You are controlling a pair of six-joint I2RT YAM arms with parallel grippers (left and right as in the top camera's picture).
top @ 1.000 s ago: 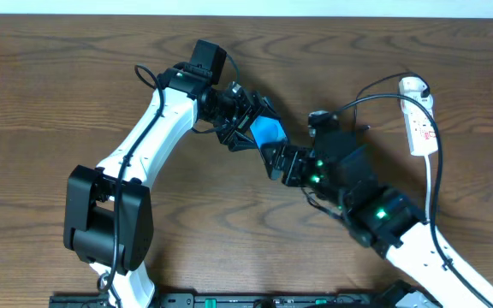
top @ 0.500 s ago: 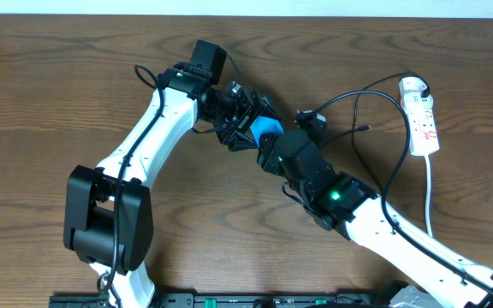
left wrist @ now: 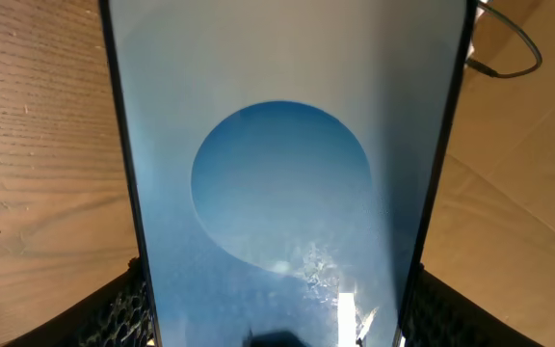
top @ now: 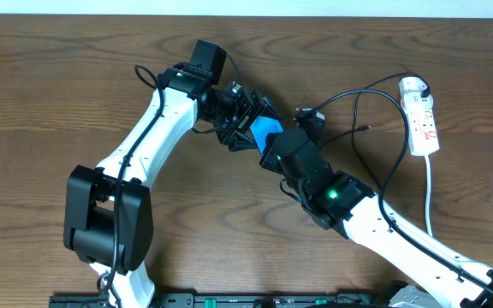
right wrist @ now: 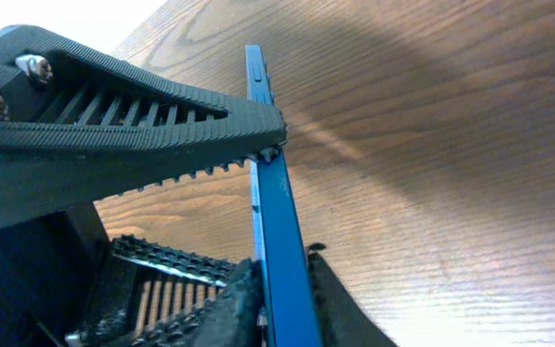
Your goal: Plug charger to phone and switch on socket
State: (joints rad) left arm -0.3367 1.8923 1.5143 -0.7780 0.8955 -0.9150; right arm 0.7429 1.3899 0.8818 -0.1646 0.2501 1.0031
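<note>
The phone (top: 268,128), its screen lit blue, is held above the table between both arms. My left gripper (top: 258,125) is shut on its two long edges; in the left wrist view the phone (left wrist: 287,173) fills the frame, and the left gripper (left wrist: 277,323) has a finger (left wrist: 123,308) on each side. My right gripper (top: 272,152) is shut on the phone (right wrist: 276,222), which shows edge-on; the right gripper (right wrist: 279,308) presses both its faces. The charger (top: 368,85), a thin black cable, loops over the table, its plug tip (top: 365,128) lying free. The socket (top: 424,124) lies at the far right.
The socket's white cord (top: 430,188) runs down the right side toward the front edge. A loop of black cable (left wrist: 509,48) lies on the wood to the right of the phone. The left arm's base (top: 166,300) stands at the front left.
My right arm swung left up to the phone and its jaws closed on the phone's lower end. The left gripper and the phone stayed where they were.
</note>
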